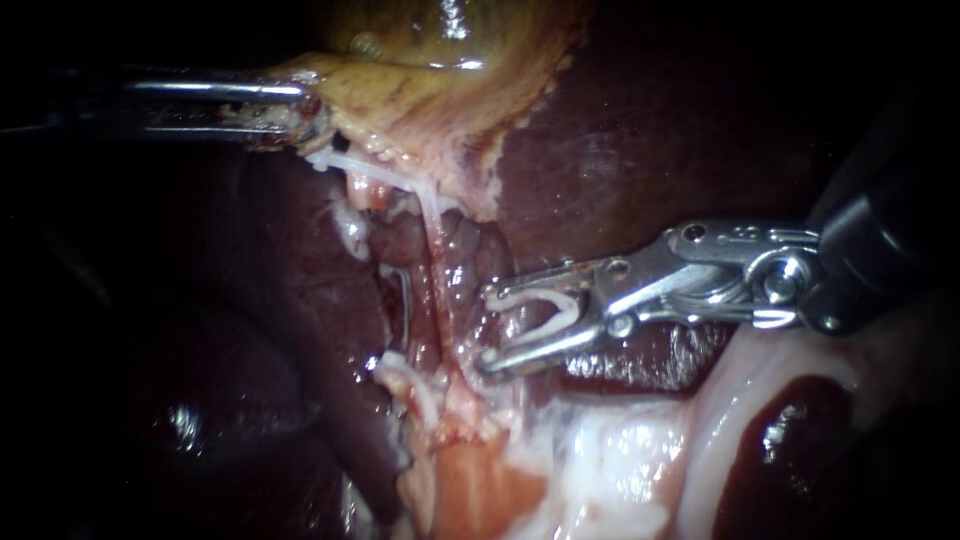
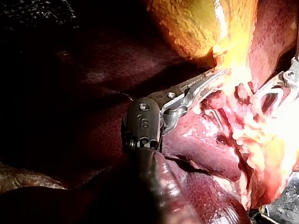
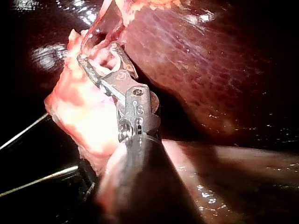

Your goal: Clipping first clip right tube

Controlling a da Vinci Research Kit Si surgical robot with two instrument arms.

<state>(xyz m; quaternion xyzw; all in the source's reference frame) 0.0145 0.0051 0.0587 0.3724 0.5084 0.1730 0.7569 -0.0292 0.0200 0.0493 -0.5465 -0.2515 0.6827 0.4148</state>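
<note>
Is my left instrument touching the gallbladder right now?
Touching. The endoscope view shows the left instrument clamped on the gallbladder at its edge, with no gap between them.

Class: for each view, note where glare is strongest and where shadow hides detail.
Endoscope view: glare on the right instrument holding its clip, left half in shadow. Left wrist view: gallbladder overexposed, dark elsewhere. Right wrist view: sheen on liver.

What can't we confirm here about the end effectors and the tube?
1. Endoscope view: whether the tube sits at the same depth as the clip held by the right instrument. They don't overlap and the depth is unreadable.
2. Left wrist view: exactly where the left instrument bites the gallbladder. Glare washes it out.
3. Right wrist view: the clip's open end, lost against the pale tissue.
</note>
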